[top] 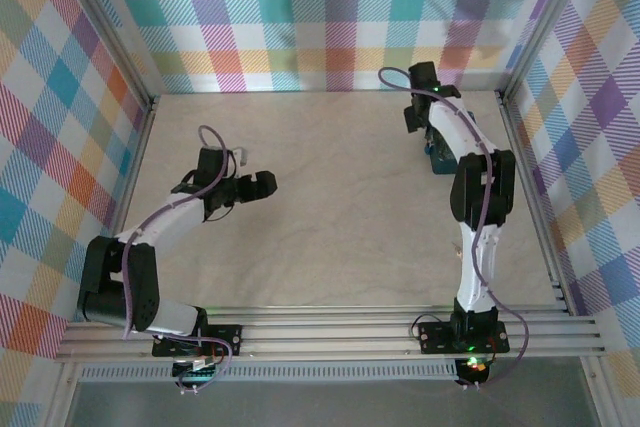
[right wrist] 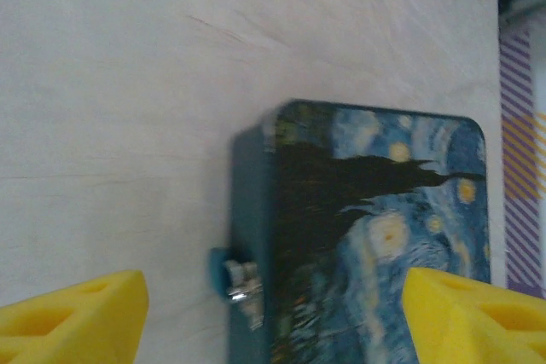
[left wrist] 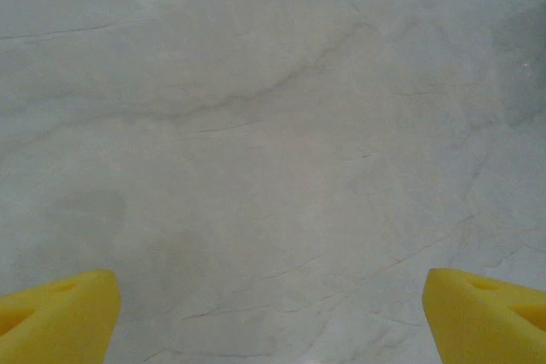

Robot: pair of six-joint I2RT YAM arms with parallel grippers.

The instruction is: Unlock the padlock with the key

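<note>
Right hand (right wrist: pixel 273 317) hangs over the far right corner of the counter (top: pixel 340 247). Its yellow fingertips (right wrist: pixel 72 313) stand wide apart and grip nothing.

Directly under it lies a blue tin box (right wrist: pixel 375 228) with a starry-night lid. The box's long side runs away from the hand, roughly in line with its reach.

On the box's left side wall a blue tab (right wrist: pixel 219 263) carries a small metal fitting (right wrist: pixel 243 287). It sits low between the fingertips, closer to the left one. This may be the padlock or only the hasp; it is too blurred to say. Where the key lies I cannot tell.

Left hand (left wrist: pixel 273 317) is well apart, at mid-left of the counter. It is also spread wide and holds nothing, with bare surface beneath it.

Judgement: the right arm is far nearer the box, so any work on that fitting falls to it.

Obstacles: the checked side wall (top: pixel 590 177) and a metal corner post (top: pixel 525 162) stand just beside the box on the right. That leaves little room on that side, while the left flank, where the fitting sits, is free.
</note>
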